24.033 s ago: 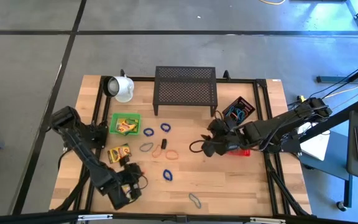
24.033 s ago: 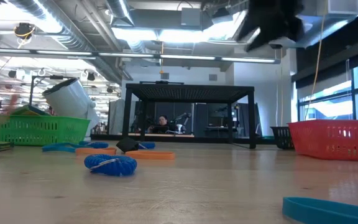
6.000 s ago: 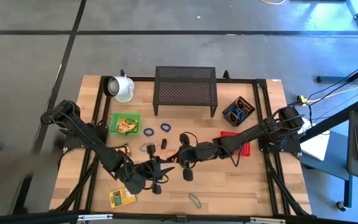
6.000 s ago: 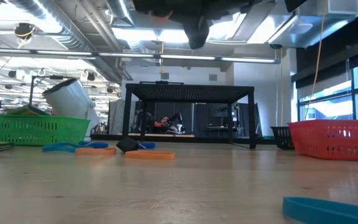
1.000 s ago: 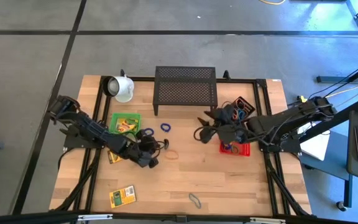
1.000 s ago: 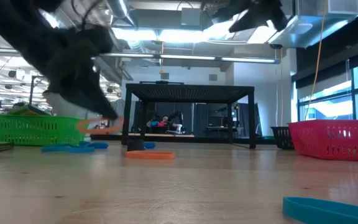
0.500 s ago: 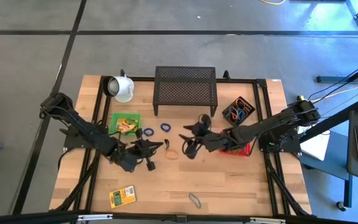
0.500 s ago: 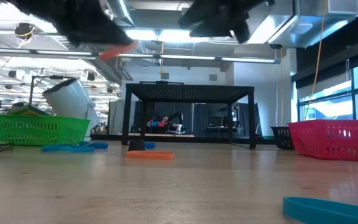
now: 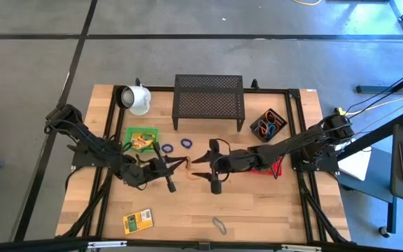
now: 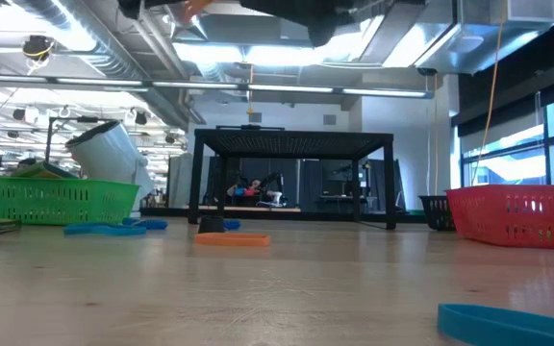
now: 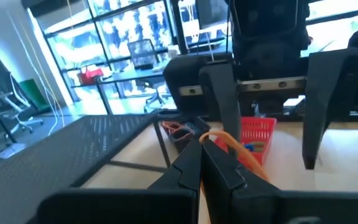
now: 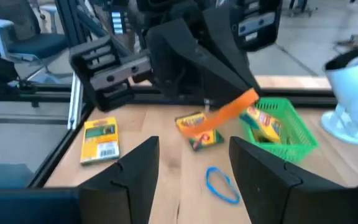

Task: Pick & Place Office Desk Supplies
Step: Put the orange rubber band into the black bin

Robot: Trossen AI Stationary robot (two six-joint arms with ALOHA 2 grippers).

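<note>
My left gripper (image 9: 178,166) is shut on an orange rubber band (image 12: 230,112), raised above the middle of the table. My right gripper (image 9: 203,171) faces it from the right, open. In the left wrist view my right gripper's two fingers (image 11: 222,106) stand apart beyond the band without touching it. A second orange band (image 10: 231,239) lies flat on the table below. Two blue bands (image 9: 167,148) lie near the green basket (image 9: 140,138). A grey band (image 9: 219,225) and a crayon box (image 9: 138,221) lie toward the near edge. My left gripper pinches the orange rubber band between its two shut fingertips (image 11: 201,158). The fingers reach roughly level toward the table's right. The band's free part (image 11: 238,152) sticks out past the tips toward my right gripper, lifted clear of the table.
The black mesh rack (image 9: 208,98) and white mug (image 9: 137,98) stand at the far edge. A red basket (image 9: 270,166) and a black basket holding bands (image 9: 268,124) sit on the right. Another crayon box (image 12: 197,134) lies beside the green basket.
My left gripper rose from the table with the orange band, lifting it clear, and moved slightly right. My right gripper swung from above the red basket leftward to the table's middle and now faces the left gripper, open.
</note>
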